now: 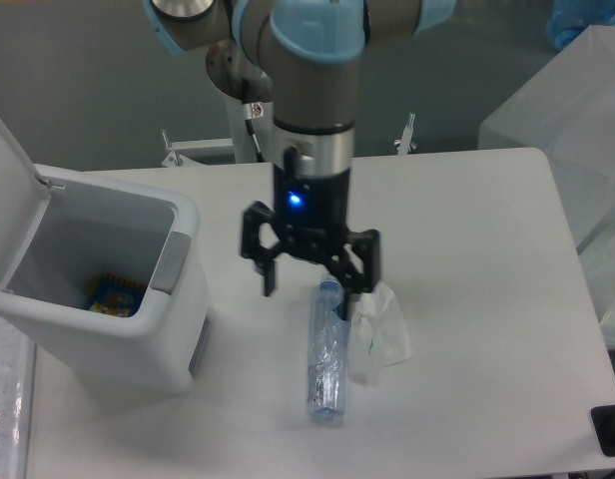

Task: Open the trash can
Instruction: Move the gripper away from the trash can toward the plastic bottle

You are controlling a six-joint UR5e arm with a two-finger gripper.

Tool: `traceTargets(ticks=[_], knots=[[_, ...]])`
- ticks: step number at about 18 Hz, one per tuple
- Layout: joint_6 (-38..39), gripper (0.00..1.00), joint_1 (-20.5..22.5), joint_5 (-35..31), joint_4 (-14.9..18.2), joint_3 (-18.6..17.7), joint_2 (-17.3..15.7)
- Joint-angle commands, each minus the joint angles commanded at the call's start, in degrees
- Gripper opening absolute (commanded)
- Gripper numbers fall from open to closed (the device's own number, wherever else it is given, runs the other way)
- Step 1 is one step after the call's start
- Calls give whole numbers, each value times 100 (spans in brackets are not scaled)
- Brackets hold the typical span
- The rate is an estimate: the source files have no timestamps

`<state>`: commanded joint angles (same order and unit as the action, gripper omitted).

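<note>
Fixed camera, centre frame: claw (306,281) spread wide, gripping nothing, poised above clear crushed plastic bottle (325,355) on white surface (467,249). Large boxy white plastic trash can (138,329) at lower left, lid raised, interior exposed. Opening step looks complete; next likely only withdrawal.

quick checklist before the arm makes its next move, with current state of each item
1. Trash can lid up, inside exposed: ok.
2. Gripper open and empty: ok.
3. Gripper clear of the bin rim, out over the table: ok.
4. Plastic bottle lying flat below the gripper, top partly hidden by a finger: ok.
5. Crumpled wrapper beside the bottle, touching it or not: cannot tell.
6. Fingertip height above the bottle: cannot tell.
</note>
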<state>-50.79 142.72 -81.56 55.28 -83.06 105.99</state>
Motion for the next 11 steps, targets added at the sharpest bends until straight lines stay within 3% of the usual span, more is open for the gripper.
traceTargets(ticks=[5, 11], knots=[[-272, 100, 396, -308, 0, 79, 632], [-1582, 100, 493, -465, 70, 141, 1064]])
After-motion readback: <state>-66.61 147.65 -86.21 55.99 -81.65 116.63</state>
